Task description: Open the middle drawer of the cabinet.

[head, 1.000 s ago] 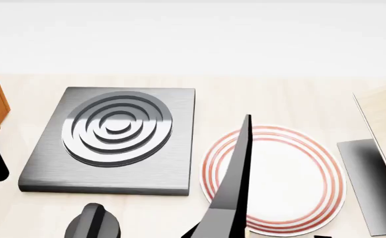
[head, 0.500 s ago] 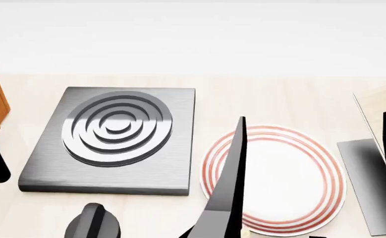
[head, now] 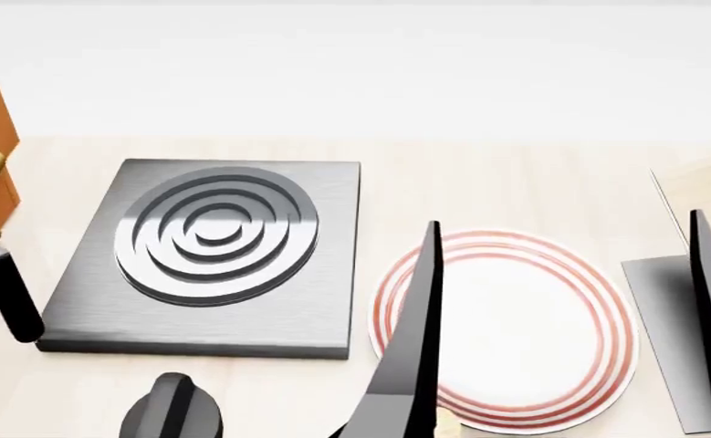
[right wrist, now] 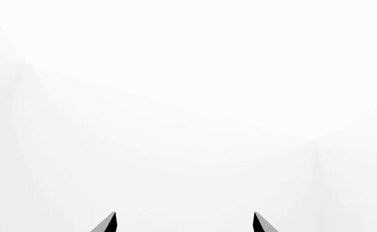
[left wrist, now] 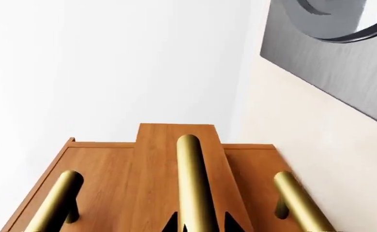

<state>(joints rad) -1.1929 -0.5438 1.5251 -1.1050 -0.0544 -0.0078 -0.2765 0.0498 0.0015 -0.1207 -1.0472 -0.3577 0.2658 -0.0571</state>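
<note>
Left wrist view: the left hand [left wrist: 199,227] is closed on the brass handle [left wrist: 193,183] of the middle drawer [left wrist: 156,169], dark fingertips touching the bar on both sides at bottom centre. That drawer front stands proud of the cabinet [left wrist: 104,169]; the two neighbouring handles sit further back. Head view: cabinet at the far left edge, beside the grey stove plate [head: 209,260] on the desk [head: 477,178]. Right wrist view: the right hand [right wrist: 184,222] is wide, holding nothing, facing blank white.
</note>
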